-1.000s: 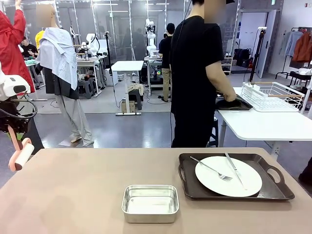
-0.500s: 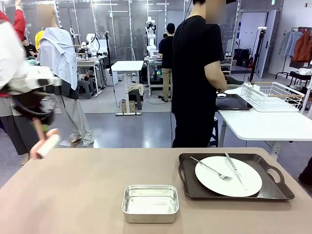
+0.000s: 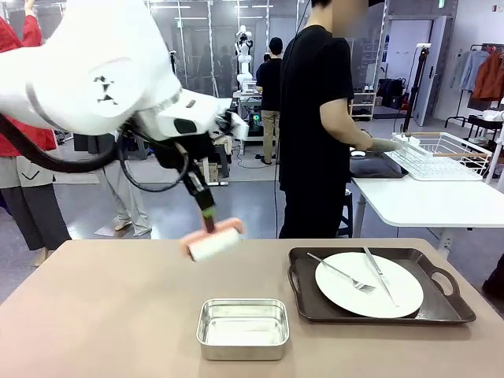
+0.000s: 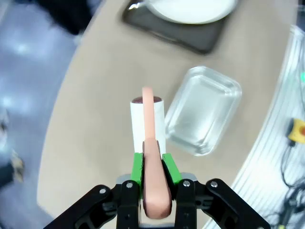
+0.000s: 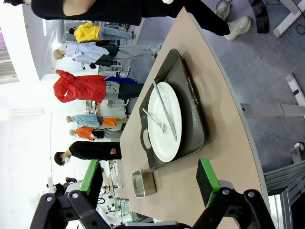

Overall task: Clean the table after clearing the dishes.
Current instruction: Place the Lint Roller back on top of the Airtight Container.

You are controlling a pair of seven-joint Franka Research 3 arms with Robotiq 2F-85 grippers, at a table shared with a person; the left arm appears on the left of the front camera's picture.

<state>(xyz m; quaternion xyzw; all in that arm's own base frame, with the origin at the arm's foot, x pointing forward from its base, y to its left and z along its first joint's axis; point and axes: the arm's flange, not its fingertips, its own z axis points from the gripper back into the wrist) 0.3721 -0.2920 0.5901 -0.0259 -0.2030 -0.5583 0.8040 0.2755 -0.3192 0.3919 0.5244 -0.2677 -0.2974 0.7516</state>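
Table holds one tray at right with one plate, one fork, one knife; one steel pan near middle. Left gripper clamps one roller above it; right gripper has its fingers apart.

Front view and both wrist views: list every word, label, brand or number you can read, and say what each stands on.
No text can be read in any view.
Left arm's white casing: a dark mark, too blurred to read.
Lint roller, steel pan, plate, tray: no print seen.
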